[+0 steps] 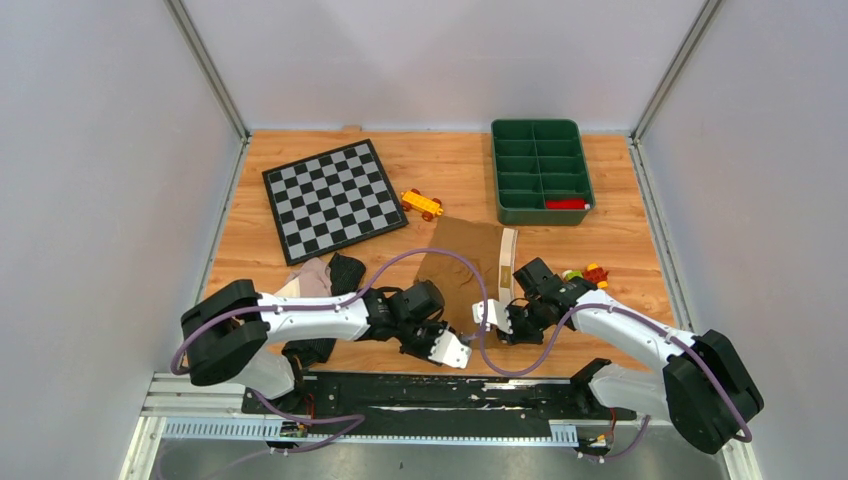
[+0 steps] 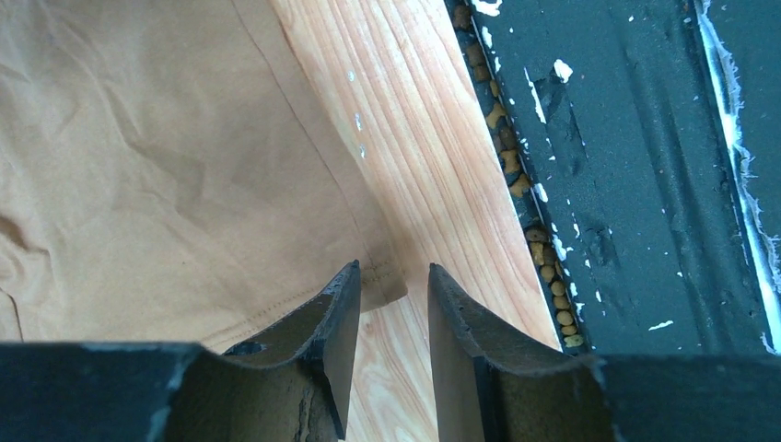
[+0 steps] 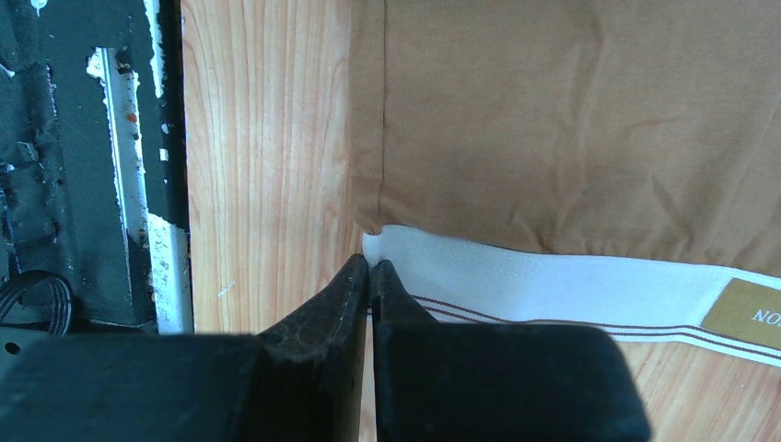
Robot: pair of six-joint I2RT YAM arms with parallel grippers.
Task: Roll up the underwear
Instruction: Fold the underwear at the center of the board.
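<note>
The tan-brown underwear (image 1: 462,255) lies flat in the middle of the table, its cream waistband (image 1: 507,262) along the right side. My left gripper (image 1: 455,352) stands open at its near left corner; in the left wrist view the hem corner (image 2: 387,281) lies between the fingertips of that gripper (image 2: 394,269), ungripped. My right gripper (image 1: 492,318) is shut on the waistband's near corner, seen in the right wrist view with the white band (image 3: 553,281) pinched at the tips of the gripper (image 3: 369,262). Black underwear (image 1: 345,272) and pale pink-beige underwear (image 1: 312,278) lie bunched behind my left arm.
A checkerboard mat (image 1: 335,198) lies at the back left, and a green divided tray (image 1: 540,170) holding a red piece (image 1: 566,203) stands at the back right. An orange toy car (image 1: 421,204) sits between them. Small coloured toys (image 1: 588,273) lie by my right arm. A black rail (image 1: 420,395) runs along the near edge.
</note>
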